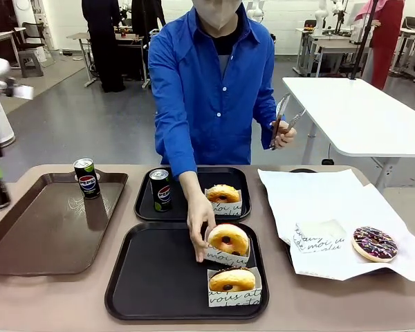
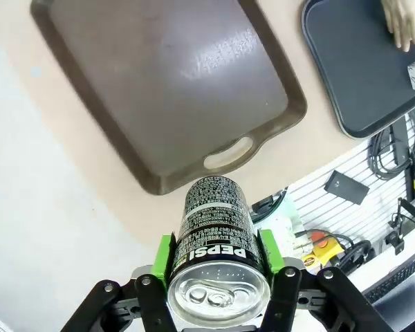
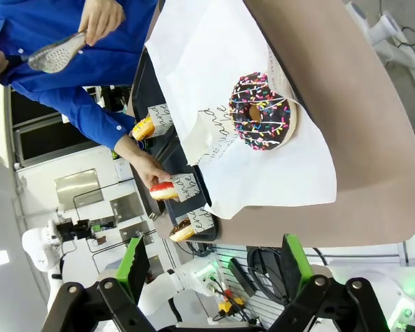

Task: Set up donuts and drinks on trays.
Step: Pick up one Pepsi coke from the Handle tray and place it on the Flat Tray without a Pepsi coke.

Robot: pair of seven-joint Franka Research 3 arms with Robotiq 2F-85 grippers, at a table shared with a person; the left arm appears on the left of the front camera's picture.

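Note:
My left gripper (image 2: 218, 257) is shut on a black Pepsi can (image 2: 214, 214), held in the air over the near end of the brown tray (image 2: 173, 76). A second can (image 1: 87, 178) stands on that brown tray. The far black tray (image 1: 194, 211) holds a third can (image 1: 160, 189) and a sleeved donut (image 1: 223, 196). On the near black tray (image 1: 152, 277) lie two sleeved donuts (image 1: 232, 282), and the person's hand (image 1: 200, 225) rests on the farther one (image 1: 228, 239). My right gripper (image 3: 214, 266) hangs open above the table edge near a sprinkled chocolate donut (image 3: 263, 112).
White paper (image 1: 332, 200) covers the table's right side, carrying the sprinkled donut (image 1: 374, 243) and an empty sleeve (image 1: 318, 235). The person's other hand holds metal tongs (image 1: 282, 121) above the table's far edge. A white table (image 1: 360, 111) stands behind at the right.

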